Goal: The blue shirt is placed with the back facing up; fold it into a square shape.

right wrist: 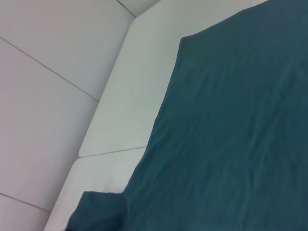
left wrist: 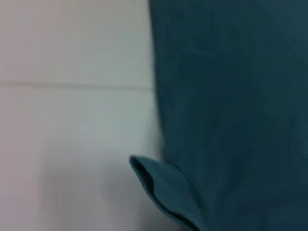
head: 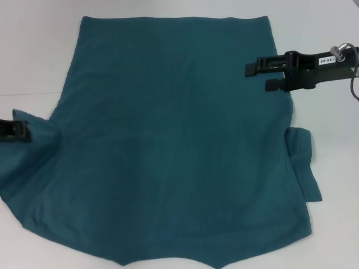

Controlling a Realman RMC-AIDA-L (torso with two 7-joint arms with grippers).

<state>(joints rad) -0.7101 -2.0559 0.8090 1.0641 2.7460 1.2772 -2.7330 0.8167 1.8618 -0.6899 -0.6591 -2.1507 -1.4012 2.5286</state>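
A white table (head: 33, 45) carries everything, its top crossed by thin seams. Directly on it lies 1 thing, the shirt (head: 174, 140), spread flat with its plain side up and covering most of the surface. Bare white shows beside the cloth on the left, the right and along the far edge, past the straight hem

1. Light is bright, even and diffuse; the white table surface (head: 33, 56) looks near washed out.
2. Left wrist view is soft and blurred.
3. Shadows are faint under the dark teal-blue cotton shirt (head: 168, 140).
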